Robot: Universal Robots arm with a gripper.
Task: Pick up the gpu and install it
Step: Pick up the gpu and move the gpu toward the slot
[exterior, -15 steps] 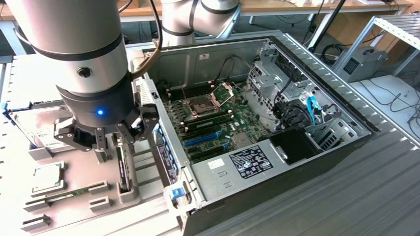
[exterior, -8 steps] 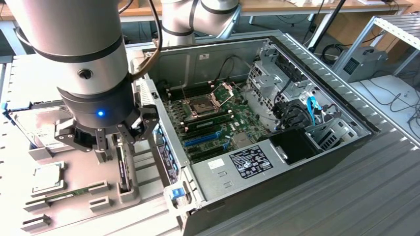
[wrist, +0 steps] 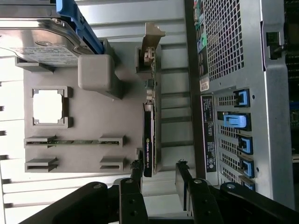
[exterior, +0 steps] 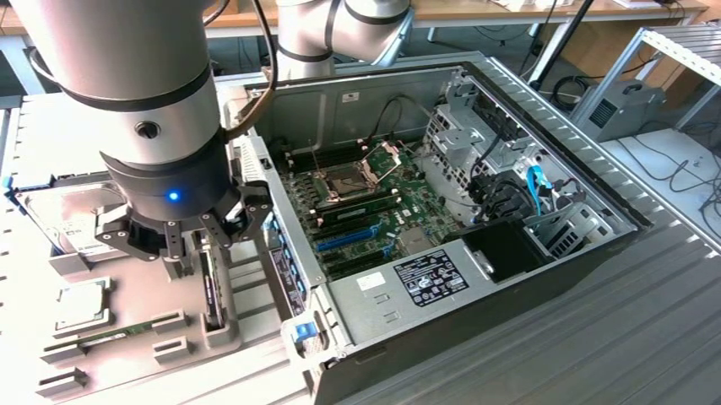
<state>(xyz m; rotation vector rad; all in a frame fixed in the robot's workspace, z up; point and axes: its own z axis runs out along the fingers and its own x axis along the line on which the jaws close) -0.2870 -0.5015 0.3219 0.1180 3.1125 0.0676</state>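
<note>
Risk: I am holding my jaws part open, empty, above the edge-on gpu [wrist: 148,144]; it is sitting off-centre, inviting a skewed grip.

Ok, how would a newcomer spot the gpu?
Find the open grey metal computer case; beside it, on the exterior view's left, sits a grey parts tray. The gpu is the green card with a black cooler standing on edge in the tray's slot nearest the case, unlike the flat silver hard drive and narrow green memory stick.
</note>
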